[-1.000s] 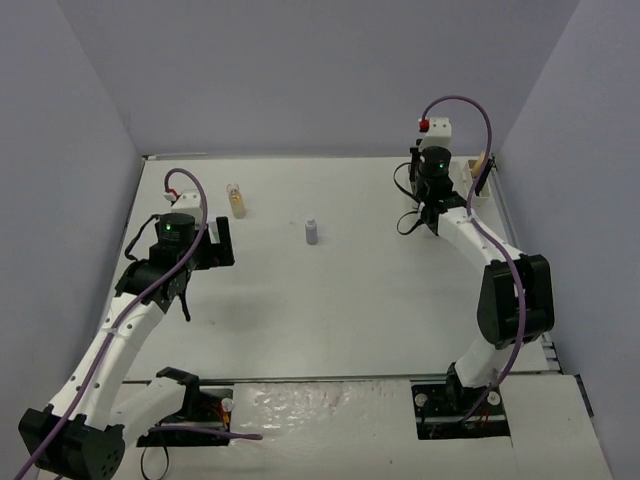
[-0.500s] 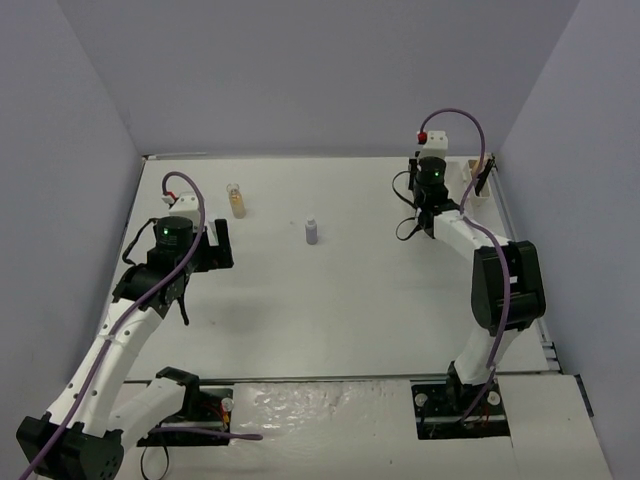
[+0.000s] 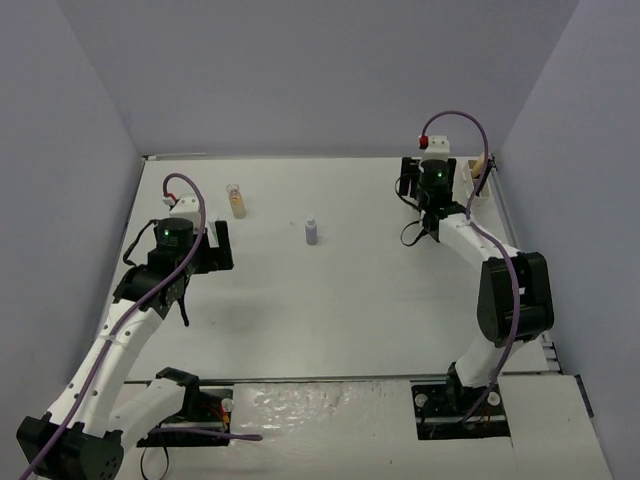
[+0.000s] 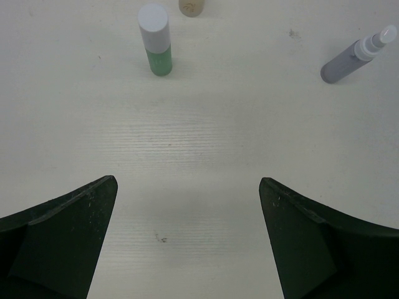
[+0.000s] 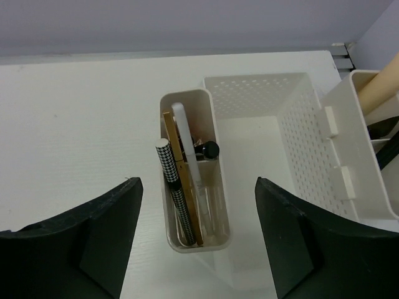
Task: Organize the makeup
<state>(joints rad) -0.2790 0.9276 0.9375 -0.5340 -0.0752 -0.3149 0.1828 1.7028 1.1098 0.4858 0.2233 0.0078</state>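
The makeup is split between the table and the box. A green bottle (image 4: 157, 42), an amber bottle (image 4: 192, 5) and a tilted grey-purple bottle (image 4: 354, 57) stand ahead of my left gripper (image 4: 187, 240), which is open over bare table. From above, the amber bottle (image 3: 237, 202) and the grey-purple bottle (image 3: 312, 232) stand apart. My right gripper (image 5: 196, 240) is open above a narrow white compartment (image 5: 215, 240) that holds a houndstooth pencil (image 5: 174, 190), a gold stick (image 5: 173, 140) and a white pencil (image 5: 188, 146). Nothing is between its fingers.
The white perforated box (image 5: 305, 134) sits right of the narrow compartment, with a tan stick (image 5: 377, 87) in a side pocket. From above, the box (image 3: 478, 185) lies at the back right near the wall and the right gripper (image 3: 418, 180).
My right gripper has moved down over the box and opened from shut. The left arm has hardly moved.
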